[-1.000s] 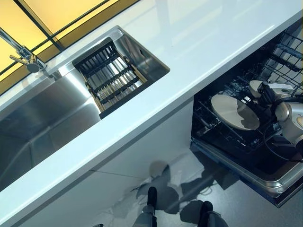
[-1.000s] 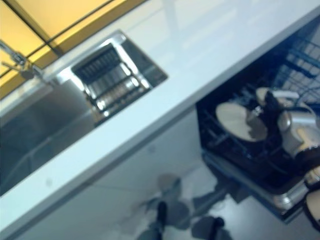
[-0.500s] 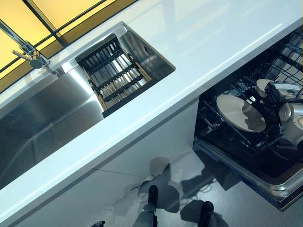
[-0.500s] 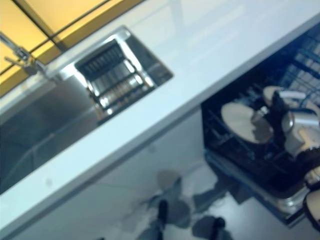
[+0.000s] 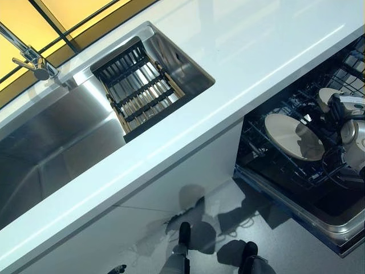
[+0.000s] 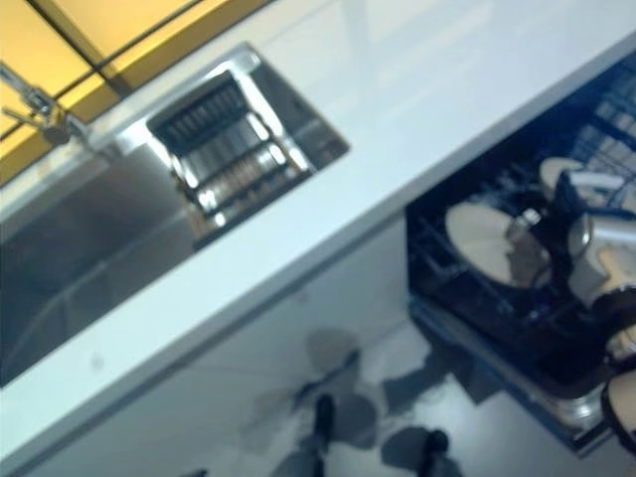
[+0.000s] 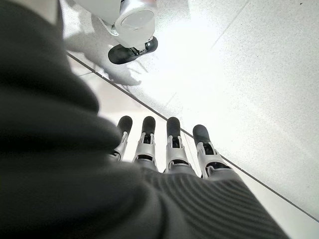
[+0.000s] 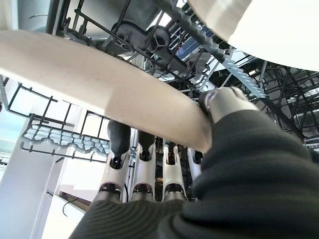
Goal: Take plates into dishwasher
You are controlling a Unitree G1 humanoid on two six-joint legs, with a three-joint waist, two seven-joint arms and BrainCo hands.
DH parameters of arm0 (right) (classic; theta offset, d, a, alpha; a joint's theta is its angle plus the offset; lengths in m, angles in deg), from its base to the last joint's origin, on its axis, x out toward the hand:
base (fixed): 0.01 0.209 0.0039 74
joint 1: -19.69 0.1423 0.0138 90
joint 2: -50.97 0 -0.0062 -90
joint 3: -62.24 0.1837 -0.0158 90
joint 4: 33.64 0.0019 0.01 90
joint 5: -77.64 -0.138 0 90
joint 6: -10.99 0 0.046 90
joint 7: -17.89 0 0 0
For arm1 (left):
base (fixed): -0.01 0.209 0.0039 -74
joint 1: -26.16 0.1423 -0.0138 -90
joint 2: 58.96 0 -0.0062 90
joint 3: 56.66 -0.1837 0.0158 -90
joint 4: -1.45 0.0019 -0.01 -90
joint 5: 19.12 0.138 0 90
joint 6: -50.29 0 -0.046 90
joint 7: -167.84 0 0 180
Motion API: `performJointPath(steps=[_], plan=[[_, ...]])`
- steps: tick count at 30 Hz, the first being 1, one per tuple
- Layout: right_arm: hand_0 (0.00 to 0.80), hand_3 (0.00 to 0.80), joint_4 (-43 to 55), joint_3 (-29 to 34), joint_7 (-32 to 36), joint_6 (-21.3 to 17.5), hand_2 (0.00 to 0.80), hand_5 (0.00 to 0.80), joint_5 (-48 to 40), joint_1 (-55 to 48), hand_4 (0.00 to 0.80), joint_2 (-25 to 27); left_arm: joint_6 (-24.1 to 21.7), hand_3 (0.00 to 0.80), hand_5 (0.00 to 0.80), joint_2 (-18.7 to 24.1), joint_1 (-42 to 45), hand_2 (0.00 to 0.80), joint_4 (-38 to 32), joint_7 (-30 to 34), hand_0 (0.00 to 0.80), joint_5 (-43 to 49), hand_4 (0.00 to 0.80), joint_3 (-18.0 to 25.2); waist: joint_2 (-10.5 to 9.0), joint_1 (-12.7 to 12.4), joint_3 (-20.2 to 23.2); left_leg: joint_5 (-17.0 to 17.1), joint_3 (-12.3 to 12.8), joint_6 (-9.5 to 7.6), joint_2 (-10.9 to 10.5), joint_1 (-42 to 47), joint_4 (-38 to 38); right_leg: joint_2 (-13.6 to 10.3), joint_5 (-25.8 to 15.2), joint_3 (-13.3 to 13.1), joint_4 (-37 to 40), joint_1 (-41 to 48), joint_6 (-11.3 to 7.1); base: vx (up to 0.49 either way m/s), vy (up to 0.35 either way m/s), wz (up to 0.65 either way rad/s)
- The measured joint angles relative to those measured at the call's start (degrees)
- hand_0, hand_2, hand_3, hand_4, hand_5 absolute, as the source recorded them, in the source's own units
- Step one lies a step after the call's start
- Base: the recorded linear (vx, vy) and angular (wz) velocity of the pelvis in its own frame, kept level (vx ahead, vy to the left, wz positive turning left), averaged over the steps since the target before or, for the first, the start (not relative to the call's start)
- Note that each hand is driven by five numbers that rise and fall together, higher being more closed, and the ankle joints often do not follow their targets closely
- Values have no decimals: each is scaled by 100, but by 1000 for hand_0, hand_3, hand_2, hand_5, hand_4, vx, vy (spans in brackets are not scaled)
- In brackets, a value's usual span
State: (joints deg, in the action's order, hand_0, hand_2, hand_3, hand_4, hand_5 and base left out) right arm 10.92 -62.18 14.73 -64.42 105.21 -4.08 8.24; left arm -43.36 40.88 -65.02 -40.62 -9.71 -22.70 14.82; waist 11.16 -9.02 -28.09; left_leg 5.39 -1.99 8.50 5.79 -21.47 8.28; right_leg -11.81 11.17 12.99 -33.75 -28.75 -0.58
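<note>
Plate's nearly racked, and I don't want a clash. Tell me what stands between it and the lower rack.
Nothing visible. The right hand holds the plate directly over the dishwasher rack, above bare tines. A second plate stands behind it, out of the path.

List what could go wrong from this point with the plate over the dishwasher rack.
The right hand pinches the plate only near its rim, thumb on top and fingers beneath; it might slip and drop onto the lower rack.
A second plate stands close behind; a sideways swing could knock it.
The plate lies tilted across the rack tines, so it may catch rather than seat.
</note>
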Motion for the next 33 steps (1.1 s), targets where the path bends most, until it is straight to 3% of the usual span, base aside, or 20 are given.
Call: performJointPath(steps=[19, 28, 33], plan=[[800, 800, 3, 1, -122, -52, 800, 800, -30, 3, 800, -1, 0, 0, 0, 6, 0, 0, -2, 0, 0, -70, 0, 0, -6, 5, -4, 0, -18, 0, 2, -20, 0, 13, -32, 14, 89, 13, -14, 0, 0, 0], [800, 800, 13, 396, -599, -105, 800, 800, -1281, 2, 800, -203, -21, 0, 0, 4, 8, 0, 17, -13, 0, -72, 0, -3, -33, 8, -22, -34, -13, 1, 54, -148, 148, 101, -192, 7, 263, 36, -14, -19, 30, -3], [800, 800, 43, 777, -608, -380, 800, 800, -2110, 0, 800, -346, -64, 0, 0, 7, 8, 0, 22, -36, 0, -73, 0, -2, -46, 3, -30, -13, 5, -49, 36, -112, 109, 113, -273, -22, 378, 71, -50, 62, -7, -1]])
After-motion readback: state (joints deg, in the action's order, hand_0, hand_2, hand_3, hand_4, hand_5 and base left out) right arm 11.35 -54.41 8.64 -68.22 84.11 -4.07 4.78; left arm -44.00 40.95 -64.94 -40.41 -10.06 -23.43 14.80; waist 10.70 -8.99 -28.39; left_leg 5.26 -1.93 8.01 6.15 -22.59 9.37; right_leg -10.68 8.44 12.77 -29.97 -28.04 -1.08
